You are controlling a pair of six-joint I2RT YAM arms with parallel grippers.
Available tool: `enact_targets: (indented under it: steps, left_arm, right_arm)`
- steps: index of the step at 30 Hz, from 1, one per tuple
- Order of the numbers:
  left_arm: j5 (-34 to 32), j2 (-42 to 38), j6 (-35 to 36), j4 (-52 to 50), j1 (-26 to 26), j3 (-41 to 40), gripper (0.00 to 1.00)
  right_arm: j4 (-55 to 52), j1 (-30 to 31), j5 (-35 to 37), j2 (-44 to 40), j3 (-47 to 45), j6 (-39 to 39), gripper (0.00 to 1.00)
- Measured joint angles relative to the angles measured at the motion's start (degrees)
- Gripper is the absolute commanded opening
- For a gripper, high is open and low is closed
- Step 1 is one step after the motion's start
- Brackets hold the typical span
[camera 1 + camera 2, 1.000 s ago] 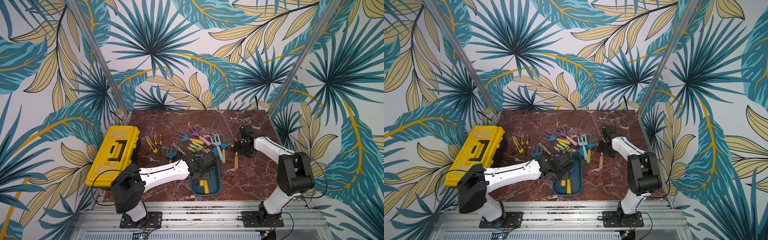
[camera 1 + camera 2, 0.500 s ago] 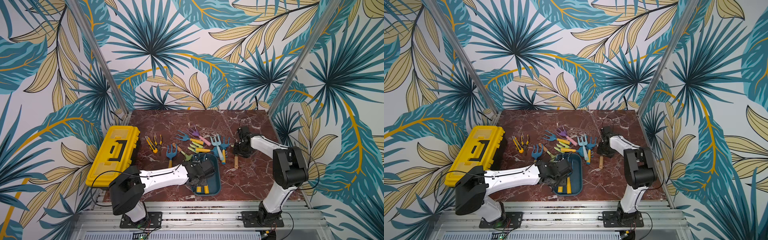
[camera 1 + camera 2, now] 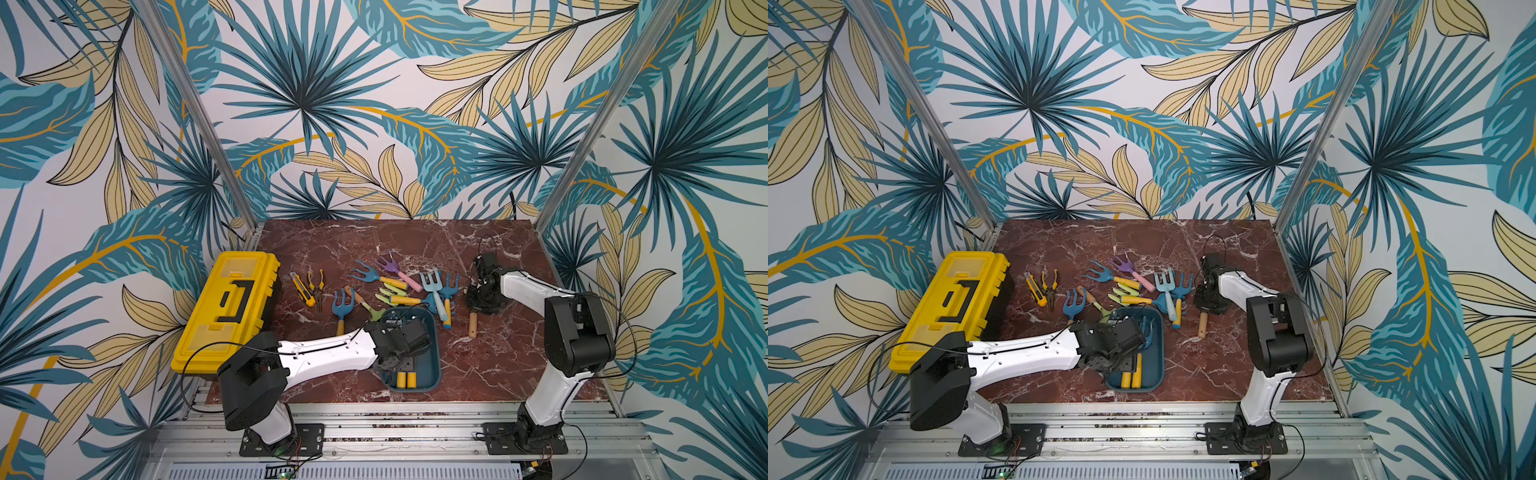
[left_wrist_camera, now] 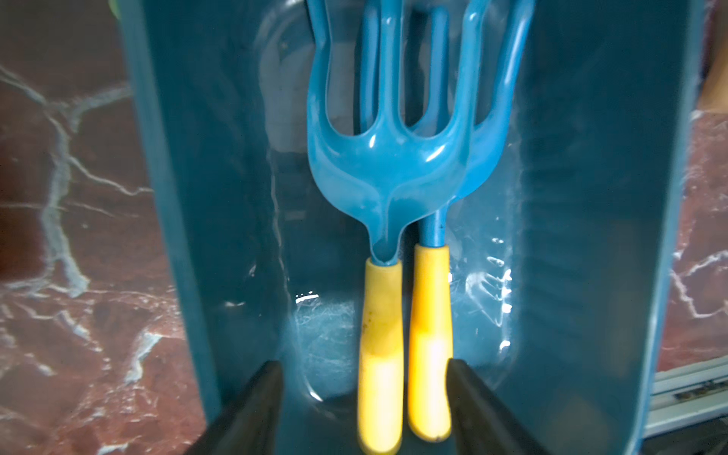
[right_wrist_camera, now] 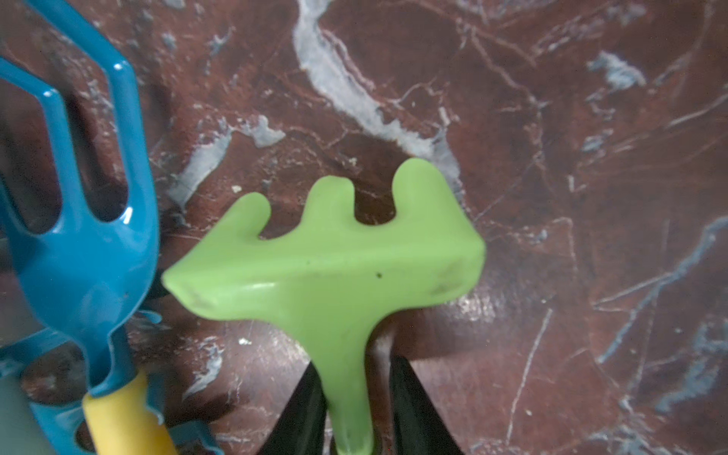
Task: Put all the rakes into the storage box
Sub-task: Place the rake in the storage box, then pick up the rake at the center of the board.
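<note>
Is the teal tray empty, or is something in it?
Not empty. Two blue rakes with yellow handles lie side by side inside the teal tray, as the left wrist view shows.

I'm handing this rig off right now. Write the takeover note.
Left gripper: open, empty, over the storage box.
Right gripper: jaws either side of the neck of the green rake, on the table; firm grip unconfirmed.
Done: two blue rakes lie in the box.
Left: box the green rake, then the other rakes piled beyond the box.
</note>
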Motion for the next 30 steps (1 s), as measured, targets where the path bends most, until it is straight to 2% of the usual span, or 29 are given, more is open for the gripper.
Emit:
enact_targets:
  steps: [3, 6, 7, 9, 13, 17, 23, 30]
  left_arm:
    - [-1.4, -2.5, 1.8, -0.8, 0.3, 0.3, 0.99]
    - [-2.7, -5.3, 4.8, -1.9, 2.1, 0.4, 1.0]
    - [-3.3, -6.1, 5.9, -2.4, 3.1, 0.4, 1.0]
    - [-4.3, -7.6, 7.8, -3.3, 5.1, 0.4, 1.0]
    - [-5.5, -11.3, 10.8, -3.5, 9.6, -0.2, 1.0]
    - [-5.3, -16.4, 12.5, -2.3, 14.9, -4.0, 1.0]
    - [-2.1, -21.8, 13.1, 1.5, 23.8, -13.4, 1.0]
    - [0.4, -24.3, 13.4, 4.7, 30.1, -19.2, 1.0]
  right_arm:
    - [0.2, 0.0, 0.2, 0.1, -0.1, -0.4, 0.4]
    - [0.3, 0.0, 0.2, 1.0, 0.0, -0.6, 0.38]
    - [0.7, 0.0, 0.2, 1.0, 0.0, -0.6, 0.36]
    - [0.7, 0.0, 0.2, 1.1, 0.0, -0.7, 0.23]
    - [0.8, 0.0, 0.0, 1.0, -0.1, -0.7, 0.1]
    - [0.9, 0.0, -0.3, -0.5, -1.7, -0.6, 0.04]
    - [-0.4, 1.4, -1.6, -10.4, -5.2, -0.6, 0.04]
    - [-3.3, 8.3, -2.4, -22.8, -6.0, 0.3, 0.04]
